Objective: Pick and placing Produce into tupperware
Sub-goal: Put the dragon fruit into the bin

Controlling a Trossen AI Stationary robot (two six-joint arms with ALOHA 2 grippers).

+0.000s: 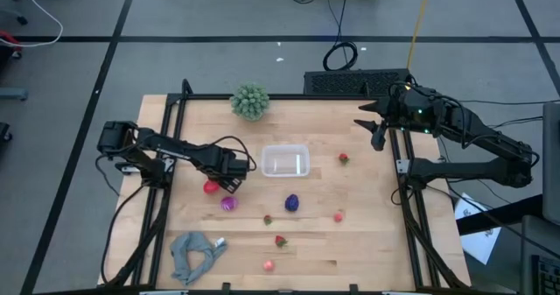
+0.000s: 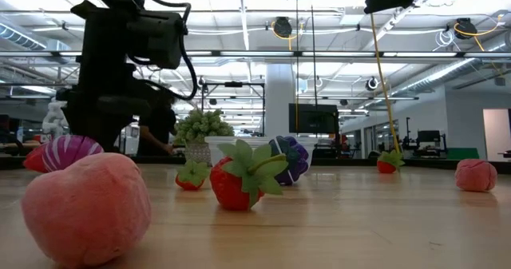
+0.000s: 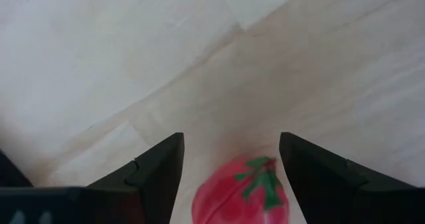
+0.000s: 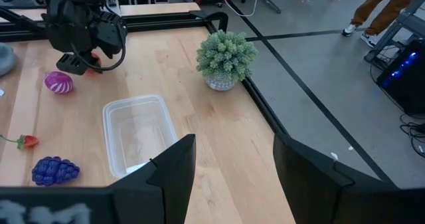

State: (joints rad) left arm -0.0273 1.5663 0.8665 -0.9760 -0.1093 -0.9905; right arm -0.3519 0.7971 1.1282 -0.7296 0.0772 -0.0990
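Observation:
A red tomato-like piece of produce [image 3: 240,192] with a green stalk sits near my left gripper [image 3: 231,141], which points down left of the clear tupperware [image 1: 285,146]. The same red piece [image 1: 210,187] shows beside that gripper [image 1: 229,183] in the high view. Loose on the table lie a magenta striped piece [image 1: 228,203], purple grapes [image 1: 291,203], strawberries [image 1: 281,241] and pink pieces [image 1: 338,216]. My right gripper [image 1: 378,133] hangs open, raised over the table's far right, holding nothing. My left gripper has the red tomato near its two open fingers, which come from above and point down. The tomato's stalk side faces the wrist camera. The tomato rests on the table.
A green bushy plant [image 1: 250,101] stands at the far edge. A grey cloth [image 1: 194,253] lies at the near left. Black frame rails [image 1: 166,146] run along both sides of the table. Bare wood lies right of the tupperware.

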